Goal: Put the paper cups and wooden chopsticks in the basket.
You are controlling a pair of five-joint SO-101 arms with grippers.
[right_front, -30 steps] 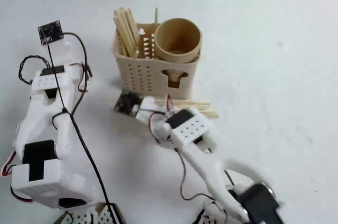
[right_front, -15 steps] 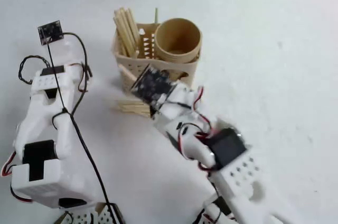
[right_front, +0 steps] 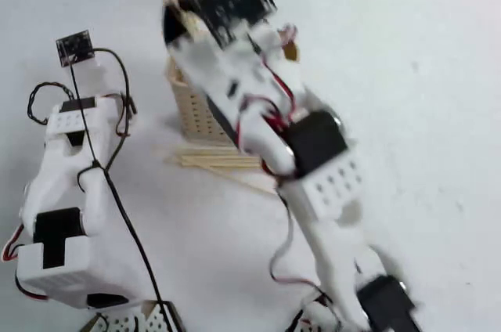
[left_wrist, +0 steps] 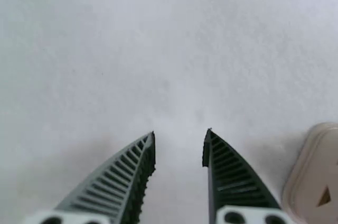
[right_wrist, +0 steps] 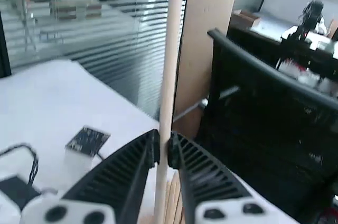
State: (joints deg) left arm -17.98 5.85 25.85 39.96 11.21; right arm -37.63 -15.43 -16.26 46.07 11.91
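The right arm (right_front: pixel 313 144) has swung up from the surface (right_front: pixel 407 73) to above the perforated cream plastic basket (right_front: pixel 192 109), carrying one slim, round wooden chopstick (right_wrist: pixel 171 49). The right pincer (right_wrist: pixel 162 147), its dark fingers ridged, is clenched on the stick, which stands upright. The high view adds a loose bundle of chopsticks (right_front: pixel 215 161) lying flat just in front of the basket. The left pincer (left_wrist: pixel 179 139) hangs released over the matte white surface.

Both arms are built from white plastic shells: left arm (right_front: pixel 47 175), right arm (right_front: pixel 333 183). Black servo blocks (right_front: pixel 313 140) are set at the joints. Red and white wires (right_front: pixel 266 105) are looped along the right arm, and a thin black cable (right_front: pixel 116 199) along the left. Dark ribbed fingers (left_wrist: pixel 127 182) are noted on the left gripper (left_wrist: pixel 179 134) and right gripper (right_wrist: pixel 163 135).
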